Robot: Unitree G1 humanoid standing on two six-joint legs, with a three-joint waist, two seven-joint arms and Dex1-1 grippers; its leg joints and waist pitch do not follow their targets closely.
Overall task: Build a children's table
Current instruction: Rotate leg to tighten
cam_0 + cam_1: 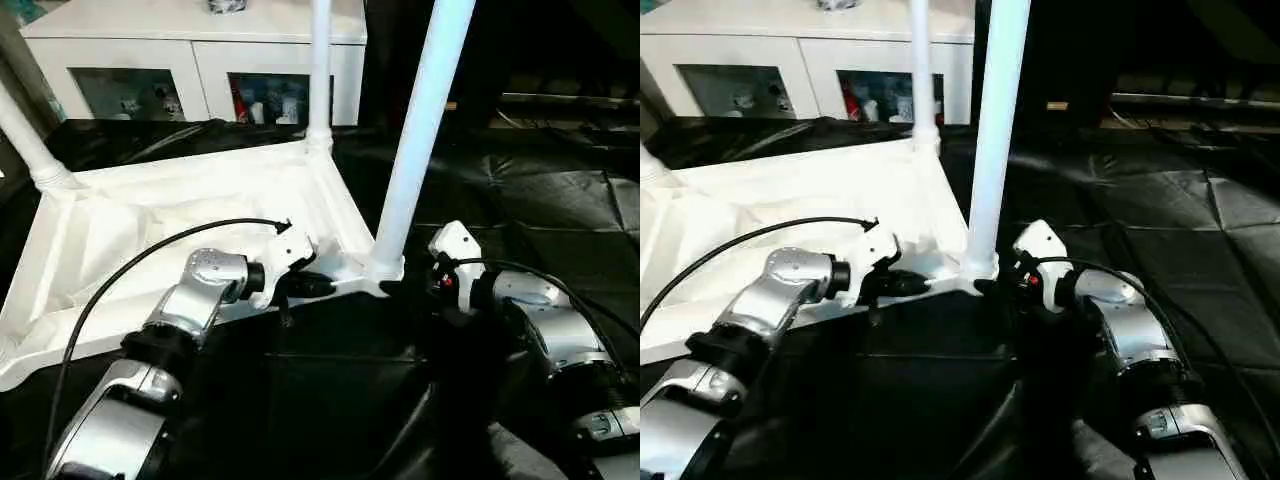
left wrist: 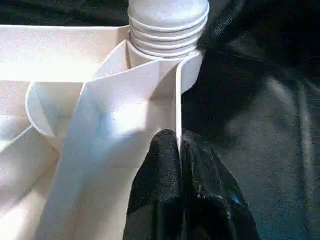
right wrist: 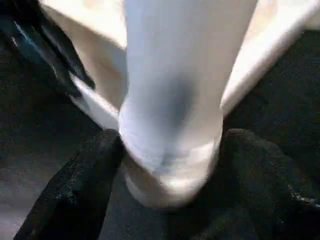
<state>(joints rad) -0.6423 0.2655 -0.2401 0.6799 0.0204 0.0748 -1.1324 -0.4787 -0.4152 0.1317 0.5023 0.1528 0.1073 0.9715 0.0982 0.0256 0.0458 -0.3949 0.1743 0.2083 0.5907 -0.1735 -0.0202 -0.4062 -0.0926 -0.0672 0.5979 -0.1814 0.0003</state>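
Leg (image 3: 172, 95) base blurred between claw fingers (image 3: 75, 195).

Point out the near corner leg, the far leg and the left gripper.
Near corner leg (image 1: 420, 130), left eye view: mid-shaft.
Far leg (image 1: 319, 60), left eye view: shaft.
Left gripper (image 2: 179, 150), left wrist view: fingertips pinching the rim.

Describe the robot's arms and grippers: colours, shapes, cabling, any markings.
Both forearms are rounded silver metal shells with black joint collars. The left gripper and right gripper have white housings and black fingers. A thin black cable arcs over the left forearm; the right housing carries a small red spot.
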